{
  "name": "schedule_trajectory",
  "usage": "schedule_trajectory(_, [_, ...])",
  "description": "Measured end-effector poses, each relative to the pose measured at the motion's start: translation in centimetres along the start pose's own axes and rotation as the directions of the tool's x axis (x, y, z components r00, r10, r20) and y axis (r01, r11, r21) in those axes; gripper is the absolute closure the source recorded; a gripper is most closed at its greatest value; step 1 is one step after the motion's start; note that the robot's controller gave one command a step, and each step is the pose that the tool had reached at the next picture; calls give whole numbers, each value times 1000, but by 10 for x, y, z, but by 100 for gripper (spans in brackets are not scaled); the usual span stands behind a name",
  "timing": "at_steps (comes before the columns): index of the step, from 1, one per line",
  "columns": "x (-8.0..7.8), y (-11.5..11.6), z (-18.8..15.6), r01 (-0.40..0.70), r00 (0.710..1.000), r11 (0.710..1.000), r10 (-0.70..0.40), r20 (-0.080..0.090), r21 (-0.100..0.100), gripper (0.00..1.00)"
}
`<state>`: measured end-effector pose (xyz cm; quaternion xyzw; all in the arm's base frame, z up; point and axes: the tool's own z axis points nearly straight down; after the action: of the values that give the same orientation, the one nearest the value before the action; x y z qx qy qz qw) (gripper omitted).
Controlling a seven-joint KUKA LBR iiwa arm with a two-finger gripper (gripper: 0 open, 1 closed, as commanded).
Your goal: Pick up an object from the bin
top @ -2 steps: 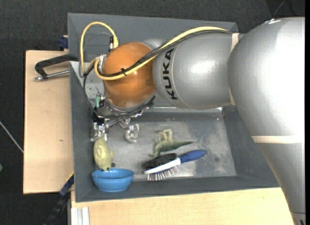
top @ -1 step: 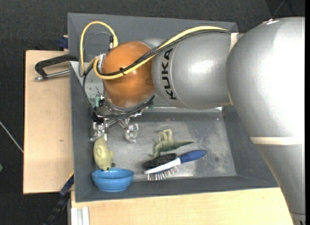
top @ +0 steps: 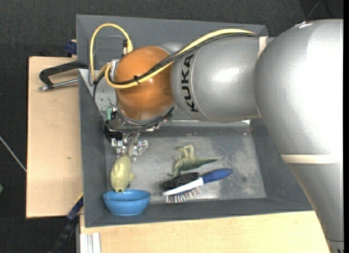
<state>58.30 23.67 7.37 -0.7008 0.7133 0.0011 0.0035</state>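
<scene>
The hand (top: 130, 146) hangs just beside the pale yellow toy (top: 121, 174) near the blue bowl (top: 126, 202), probably lining up a grasp (open or closed, I cannot tell).

One camera above the bin (top: 240, 154), looking down (slightly oblique), close in

The arm (top: 218, 77) comes in from the right and covers the back half of the bin (top: 240, 156). The gripper (top: 130, 146) stands over the left part of the floor. Just in front of it lies a small toy (top: 121, 174), and this toy touches the bowl (top: 126, 202) in the front left corner. Right of the bowl, near the front wall, lies the brush (top: 193, 183), its handle to the right. The dinosaur (top: 188, 160) lies just behind the brush.
</scene>
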Motion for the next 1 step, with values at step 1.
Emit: schedule_trajectory(1, [-2,-2,-31,-3,1000,1000,3,0,4,100])
